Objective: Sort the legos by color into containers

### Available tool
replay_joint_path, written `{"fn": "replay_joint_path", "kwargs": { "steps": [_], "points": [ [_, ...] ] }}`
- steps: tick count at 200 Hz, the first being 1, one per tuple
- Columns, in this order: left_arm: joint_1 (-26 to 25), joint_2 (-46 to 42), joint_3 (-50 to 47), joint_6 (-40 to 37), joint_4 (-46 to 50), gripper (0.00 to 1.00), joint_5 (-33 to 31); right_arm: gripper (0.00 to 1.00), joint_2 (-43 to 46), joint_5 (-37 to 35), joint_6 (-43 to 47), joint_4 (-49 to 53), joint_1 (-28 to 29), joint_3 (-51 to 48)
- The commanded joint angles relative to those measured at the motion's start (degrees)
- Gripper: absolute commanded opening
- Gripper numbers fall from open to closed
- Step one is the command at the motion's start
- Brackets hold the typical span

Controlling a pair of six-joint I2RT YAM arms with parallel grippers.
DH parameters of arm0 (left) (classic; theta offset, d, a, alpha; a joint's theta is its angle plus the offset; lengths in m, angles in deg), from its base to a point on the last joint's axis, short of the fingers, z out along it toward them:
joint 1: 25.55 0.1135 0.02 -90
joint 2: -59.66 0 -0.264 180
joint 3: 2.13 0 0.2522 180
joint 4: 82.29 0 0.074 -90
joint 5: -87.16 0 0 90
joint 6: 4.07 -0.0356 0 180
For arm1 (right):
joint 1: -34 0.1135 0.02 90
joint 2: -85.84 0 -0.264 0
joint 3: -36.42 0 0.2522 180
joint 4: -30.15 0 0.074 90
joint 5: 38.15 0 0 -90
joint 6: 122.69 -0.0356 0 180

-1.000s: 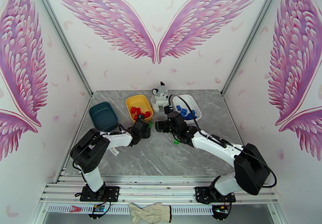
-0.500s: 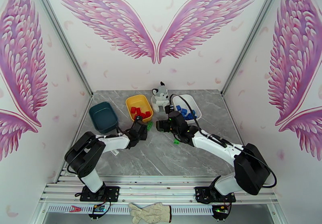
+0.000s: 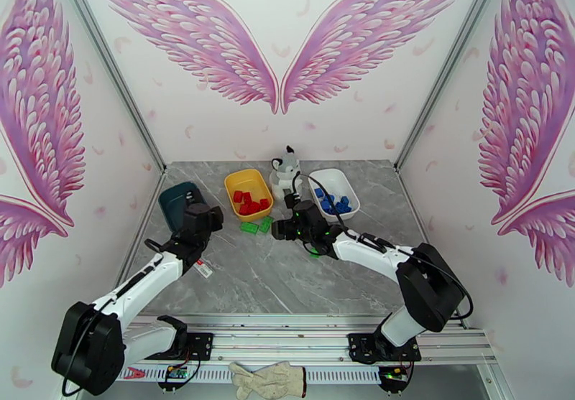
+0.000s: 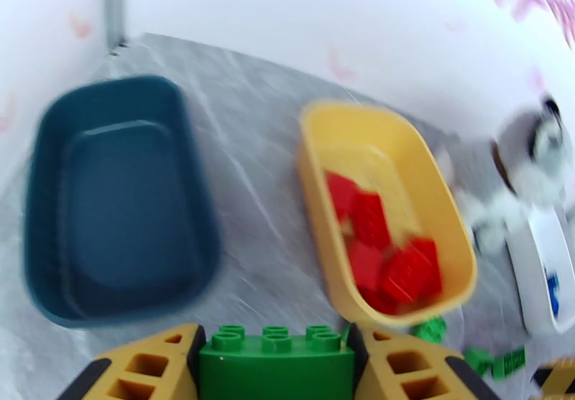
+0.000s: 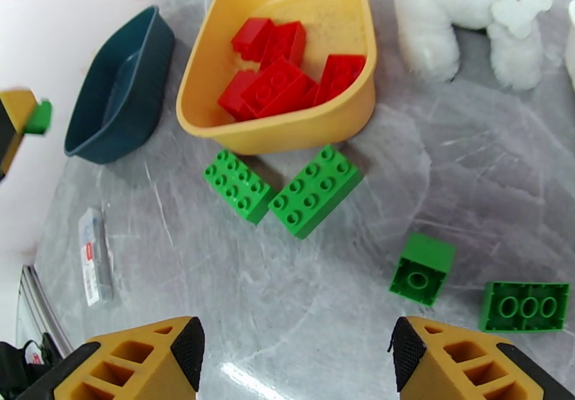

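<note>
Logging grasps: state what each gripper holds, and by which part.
Left gripper clamps a green lego by its two short ends; right gripper is open, holding nothing.

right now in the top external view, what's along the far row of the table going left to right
dark teal tub → yellow tub → plush husky → white tub

Robot demo booth, wing-mural walls
</note>
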Motion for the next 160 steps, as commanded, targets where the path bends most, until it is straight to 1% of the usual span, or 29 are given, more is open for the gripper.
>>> {"fn": "replay_joint_path", "kwargs": {
  "steps": [1,22,41,46,60,73,112,137,160],
  "points": [
    [5.11,1.06,0.02,0.99,-0.30,0.48,1.51,0.75,-0.84,2.58,-1.13,-1.87,0.30,2.54],
    [9.55,5.19,2.05,1.52,-1.33,0.48,3.52,0.75,-0.74,2.59,-1.05,-1.98,0.33,2.39],
    [11.55,9.42,4.65,1.52,-1.30,0.49,4.66,0.75,-0.43,2.33,-0.87,-2.04,0.29,2.16],
    [11.78,10.15,5.09,1.40,-1.37,0.51,4.66,0.75,-0.39,2.24,-0.80,-2.03,0.28,2.15],
    [11.96,11.30,5.76,1.35,-1.49,0.60,4.50,0.76,-0.25,1.68,-0.56,-1.78,0.28,2.10],
    [11.92,11.24,5.61,1.16,-1.67,0.65,4.86,0.77,-0.22,1.24,-0.51,-1.77,0.29,2.18],
    [10.92,8.94,3.10,1.04,-2.12,0.84,4.89,0.82,-0.65,-0.22,-0.25,-1.13,0.20,2.45],
    [8.48,6.93,1.59,0.84,-2.51,0.87,5.08,0.86,-0.38,-2.89,-0.25,-0.29,0.25,2.43],
    [3.41,6.60,1.31,0.04,-2.40,0.89,5.27,0.87,0.13,-8.10,-0.92,1.30,-0.39,2.20]
  ]
}}
